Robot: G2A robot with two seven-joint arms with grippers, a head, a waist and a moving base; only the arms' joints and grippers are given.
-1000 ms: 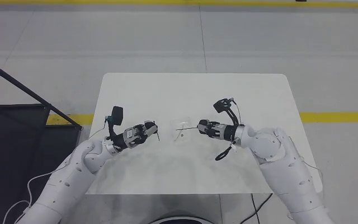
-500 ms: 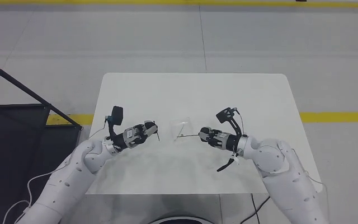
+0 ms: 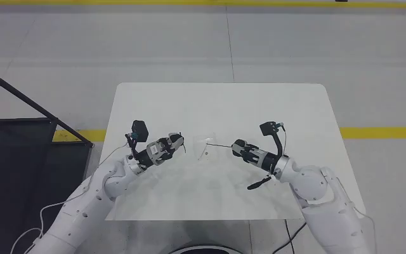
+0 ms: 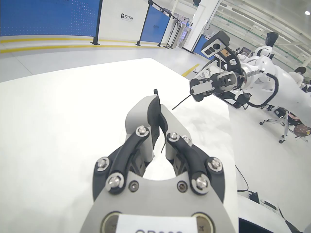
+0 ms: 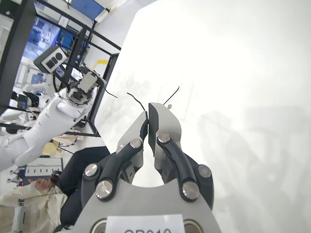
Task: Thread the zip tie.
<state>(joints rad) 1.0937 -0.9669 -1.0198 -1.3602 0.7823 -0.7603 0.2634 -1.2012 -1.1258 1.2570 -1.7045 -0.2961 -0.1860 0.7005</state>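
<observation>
Facing each other over the table [image 3: 254, 108], the two grippers hung a little below the middle of the top view, well apart; the left gripper [image 3: 178, 140] sat left of centre and the right gripper [image 3: 235, 147] right of centre, at about the same height in the frame; both looked lifted off the white top, as far as the wrist views showed.

The left gripper's pads were pressed together on the tie [image 4: 155, 91]; its small black head stood just past the fingertips, and a thin length of it ran back between the pads towards the palm; in the top view a short black bit poked from that gripper towards the lower right.

The right gripper's pads were likewise pinched together, at their very tips, on a strand [image 4: 181, 103]; this thin black piece reached out from the tips with a slight curve, its free end aimed at the left gripper and stopping short of it; in the top view it ran leftwards to just below frame centre; whether strand and tie were one piece I could not tell.

A clear bag [image 3: 209, 138] lay flat on the table between the grippers, under the strand's free end; what it held was too faint to make out.

A yellow line [image 3: 374, 132] crossed the grey floor at mid-height, showing at both sides of the table; a black frame [image 3: 28, 101] slanted in at the left edge.
</observation>
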